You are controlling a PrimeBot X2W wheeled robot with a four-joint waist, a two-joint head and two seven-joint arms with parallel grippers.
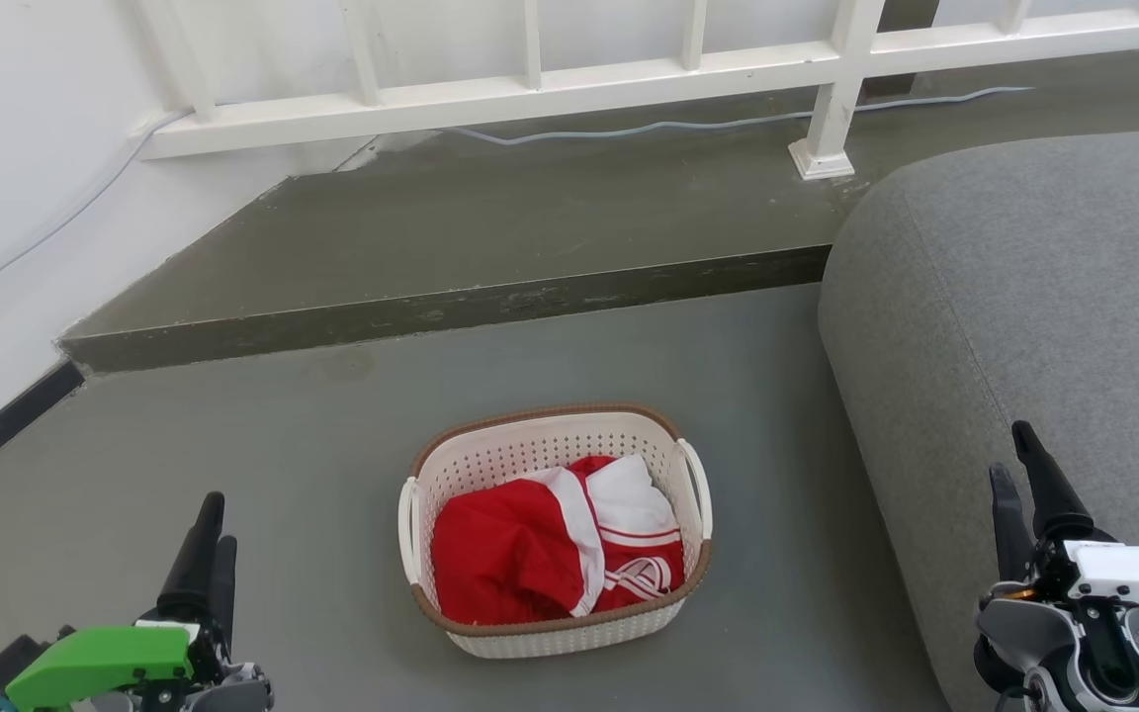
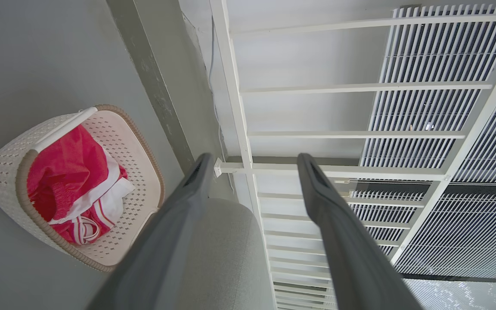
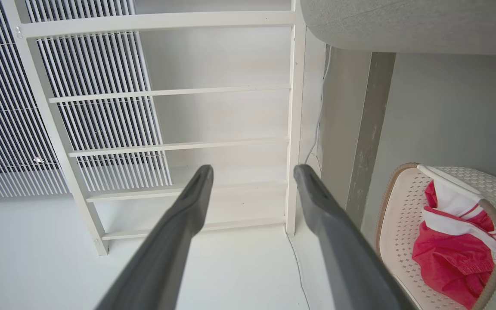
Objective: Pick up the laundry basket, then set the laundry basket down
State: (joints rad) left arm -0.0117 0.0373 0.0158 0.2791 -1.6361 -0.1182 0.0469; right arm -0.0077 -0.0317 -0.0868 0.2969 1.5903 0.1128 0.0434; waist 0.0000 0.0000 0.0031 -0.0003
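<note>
- The laundry basket [image 1: 530, 450]: cream plastic, perforated, faintly glossy; its rim is brown with a braided texture.
- The clothes [image 1: 510, 554] inside it: soft red and white cloth, creased.
- The floor [image 1: 233, 445]: smooth, matt grey.
- The sofa [image 1: 1024, 297]: grey woven fabric, matt, finely rough.
- The railing [image 1: 530, 94]: smooth white paint.
- The step [image 1: 431, 311]: rough, scuffed, concrete-like edge.

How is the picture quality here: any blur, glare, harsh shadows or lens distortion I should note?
Head view: even, soft light, the laundry basket sharp with only a faint shadow on the floor. Left wrist view: wide-angle stretch warps the laundry basket near the left edge; the left gripper looks soft up close. Right wrist view: the white wall is near washed out.
</note>
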